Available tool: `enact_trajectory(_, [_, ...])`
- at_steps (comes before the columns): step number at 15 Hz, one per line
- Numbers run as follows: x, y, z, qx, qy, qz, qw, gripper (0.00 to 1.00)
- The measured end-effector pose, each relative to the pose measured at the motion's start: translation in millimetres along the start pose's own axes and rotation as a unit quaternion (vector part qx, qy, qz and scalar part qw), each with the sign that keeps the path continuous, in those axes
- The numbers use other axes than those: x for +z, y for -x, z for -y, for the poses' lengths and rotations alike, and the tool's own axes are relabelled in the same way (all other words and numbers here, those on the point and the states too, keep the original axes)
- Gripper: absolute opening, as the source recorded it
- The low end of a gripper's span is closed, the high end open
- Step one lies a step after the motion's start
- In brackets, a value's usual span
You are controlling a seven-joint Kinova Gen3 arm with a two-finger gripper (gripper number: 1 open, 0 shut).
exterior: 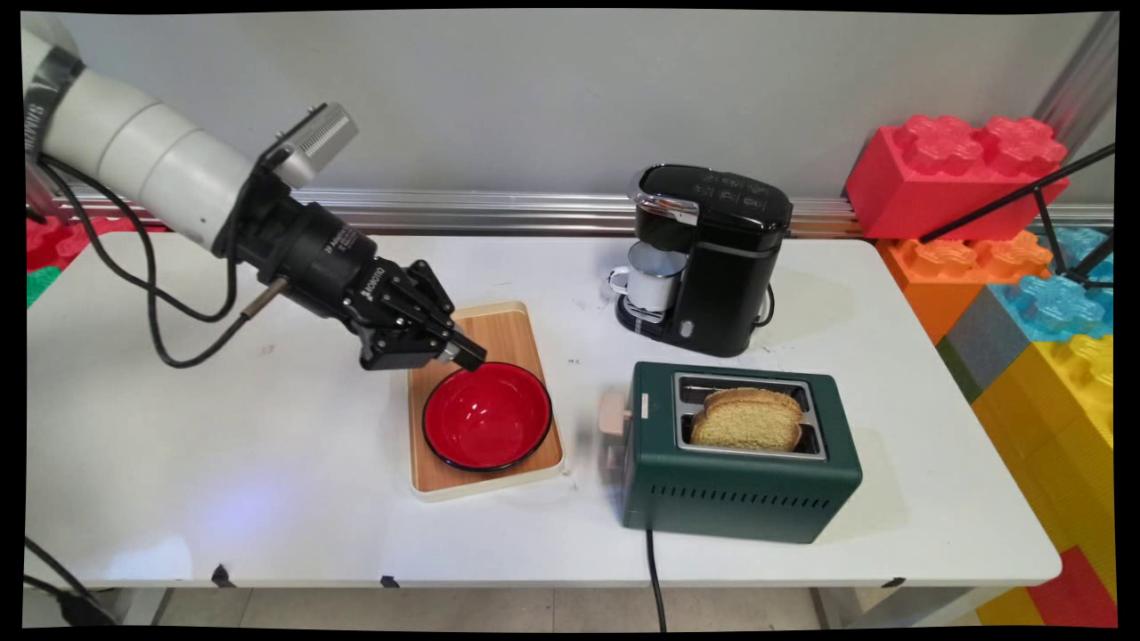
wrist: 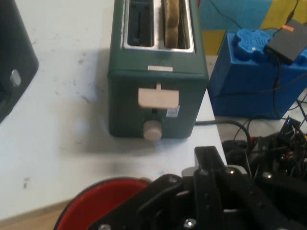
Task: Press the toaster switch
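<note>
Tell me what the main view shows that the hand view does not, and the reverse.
Only the main view shows the white mug standing in the coffee machine and the red brick by the wall. Only the hand view shows the toaster's lever and knob face on, plus a blue block past the table's edge. Both show the green toaster with bread, the red bowl and the gripper.

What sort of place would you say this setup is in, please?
Probably a robotics lab staged as a kitchen corner: a green toaster holding bread and a black coffee maker stand on a white table, an aluminium rail runs along the wall, and giant toy bricks are stacked at the right.
</note>
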Motion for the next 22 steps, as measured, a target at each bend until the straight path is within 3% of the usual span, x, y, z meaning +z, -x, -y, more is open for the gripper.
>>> enact_trajectory(10, [54, -3, 6, 0.002, 0.005, -0.03, 0.9995, 0.0])
enact_trajectory(22, [113, 1, 18, -0.002, -0.004, -0.052, 0.9986, 0.0])
